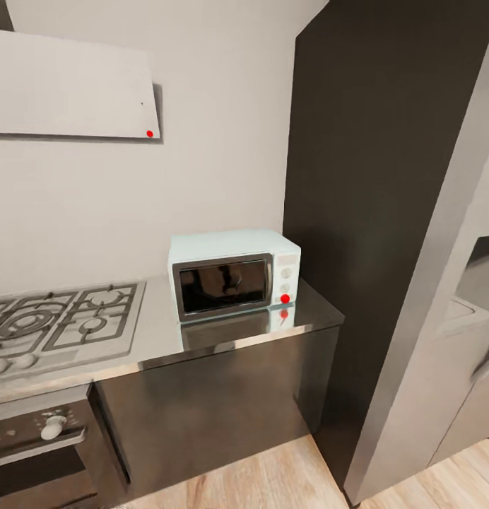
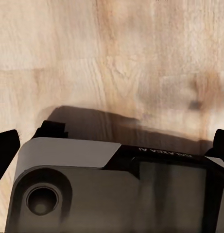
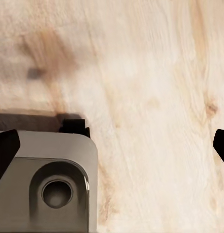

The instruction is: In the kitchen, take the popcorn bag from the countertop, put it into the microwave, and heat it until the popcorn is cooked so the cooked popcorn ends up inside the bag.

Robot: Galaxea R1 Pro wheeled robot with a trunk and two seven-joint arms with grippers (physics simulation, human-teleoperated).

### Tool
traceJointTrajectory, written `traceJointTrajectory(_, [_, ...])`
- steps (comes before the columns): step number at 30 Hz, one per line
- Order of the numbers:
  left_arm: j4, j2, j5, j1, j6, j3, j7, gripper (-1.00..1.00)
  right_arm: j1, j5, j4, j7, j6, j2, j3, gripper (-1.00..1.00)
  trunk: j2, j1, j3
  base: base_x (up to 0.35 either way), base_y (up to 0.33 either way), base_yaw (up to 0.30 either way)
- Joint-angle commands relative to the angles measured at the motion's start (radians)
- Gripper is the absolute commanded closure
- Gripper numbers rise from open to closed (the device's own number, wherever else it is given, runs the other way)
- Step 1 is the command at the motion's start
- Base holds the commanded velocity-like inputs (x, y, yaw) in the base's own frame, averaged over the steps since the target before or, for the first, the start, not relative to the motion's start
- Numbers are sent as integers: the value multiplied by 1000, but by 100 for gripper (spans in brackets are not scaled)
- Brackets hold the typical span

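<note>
I can make out mirrored pale lettering, seemingly "GALAXEA AI", on the dark grey robot base (image 2: 163,154).

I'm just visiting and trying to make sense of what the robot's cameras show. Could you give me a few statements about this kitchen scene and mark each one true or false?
1. The microwave sits on the countertop with its dark door closed. True.
2. The microwave stands to the left of the gas hob. False: it stands to the hob's right, next to a tall dark cabinet.
3. A red light glows on the microwave's side panel. True.
4. The left gripper is clamped on a paper bag. False: its fingertips stand wide apart over the wooden floor, holding nothing.
5. The right gripper is also wide open over wooden floor. True.
</note>
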Motion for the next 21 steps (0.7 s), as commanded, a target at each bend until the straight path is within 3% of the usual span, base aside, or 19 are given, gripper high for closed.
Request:
traceJointTrajectory(1, [2,-2,10,-1,-5,-9,45,-100,-1,34,3,-4,-8,-1,-8,-100,-1,0,-1,0,0,269])
traceJointTrajectory(3, [1,-6,9,-1,-7,-9,107,-100,-1,48,3,-4,-9,-1,-8,-100,-1,0,-1,0,0,269])
traceJointTrajectory(4, [1,-22,8,-1,-8,-9,162,-100,-1,58,3,-3,-10,-1,-8,-100,-1,0,-1,0,0,269])
traceJointTrajectory(7, [1,-27,6,-1,-8,-9,173,-100,-1,60,3,-2,-9,0,-9,-100,-1,0,-1,0,0,269])
traceJointTrajectory(10, [1,-22,5,-1,-3,-8,148,-100,-1,59,3,-1,-9,1,-9,-100,-1,0,-1,0,0,269])
traceJointTrajectory(13, [1,-18,8,-1,0,-8,62,-100,-1,58,3,0,-9,2,-9,-100,-1,0,-1,0,0,269])
traceJointTrajectory(21, [1,-20,8,-1,-4,-9,52,-100,-1,57,3,3,-9,3,-9,-100,-1,0,-1,0,0,269])
